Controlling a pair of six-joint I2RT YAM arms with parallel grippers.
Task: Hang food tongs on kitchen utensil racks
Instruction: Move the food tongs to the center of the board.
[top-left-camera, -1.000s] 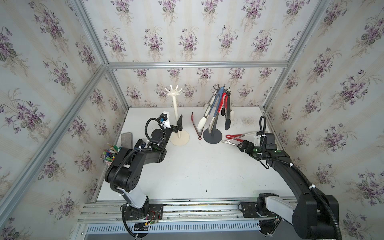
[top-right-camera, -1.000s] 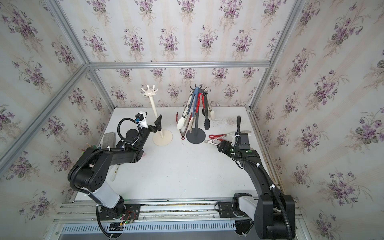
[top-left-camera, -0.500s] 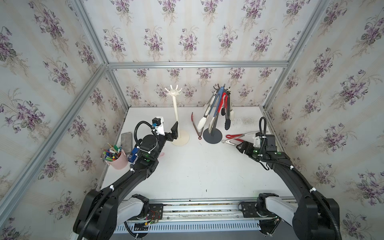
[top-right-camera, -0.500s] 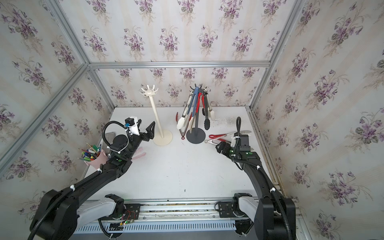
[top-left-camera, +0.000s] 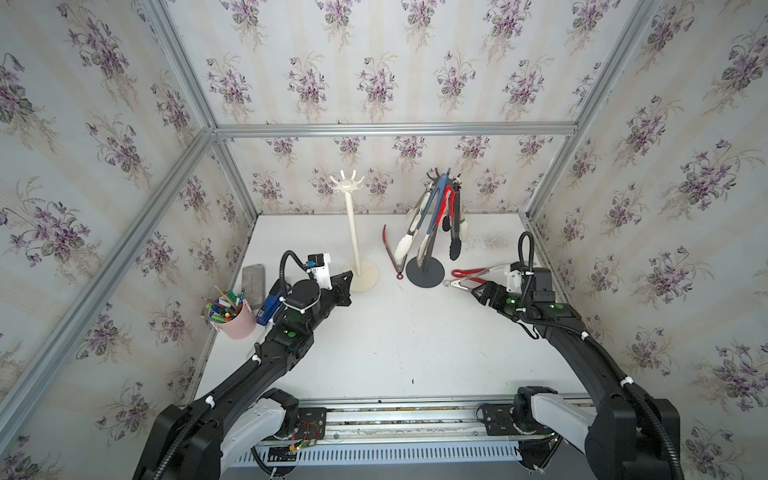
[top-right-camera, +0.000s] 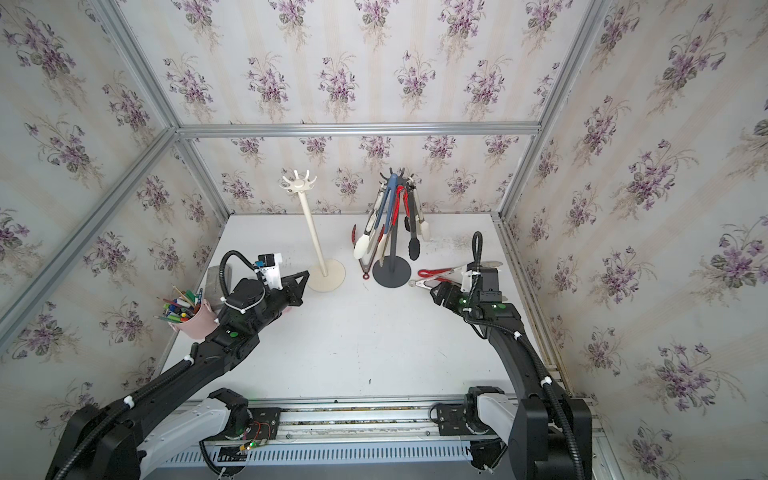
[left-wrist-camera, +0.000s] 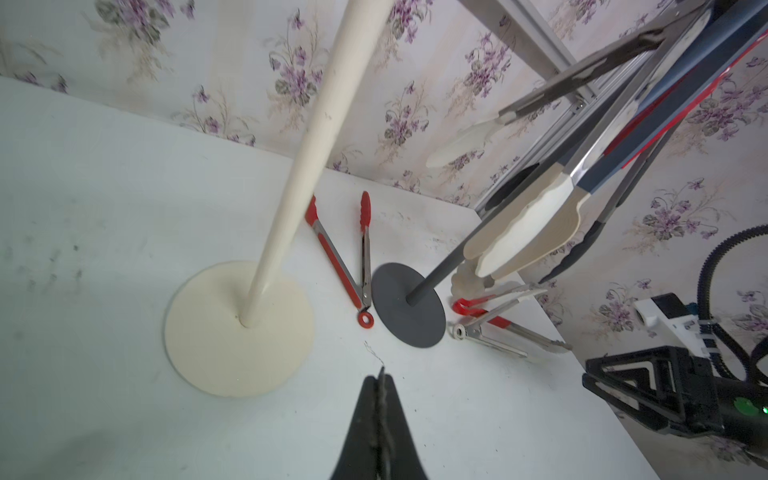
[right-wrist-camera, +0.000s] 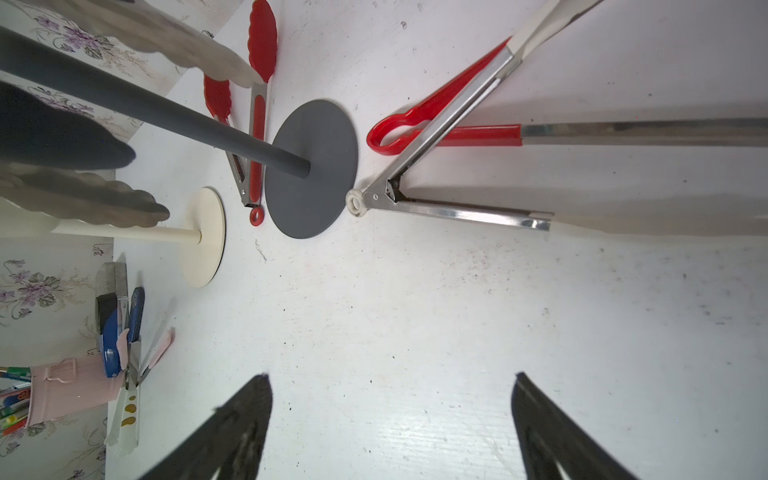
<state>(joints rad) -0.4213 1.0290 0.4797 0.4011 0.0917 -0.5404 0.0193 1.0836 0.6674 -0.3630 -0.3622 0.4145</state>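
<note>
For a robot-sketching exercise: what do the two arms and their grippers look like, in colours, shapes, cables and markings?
The left arm and right arm are black, with white lower segments. A ribbed black hose arches over each white camera mount; green lights and white ties mark the links. The left gripper and right gripper have black tapering fingers.

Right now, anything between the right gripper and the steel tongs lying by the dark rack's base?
Nothing visible. The right gripper is open, with only bare table between it and the steel tongs. One of their arms crosses the red-handled tongs, and their hinge ring sits right beside the dark rack's base.
</note>
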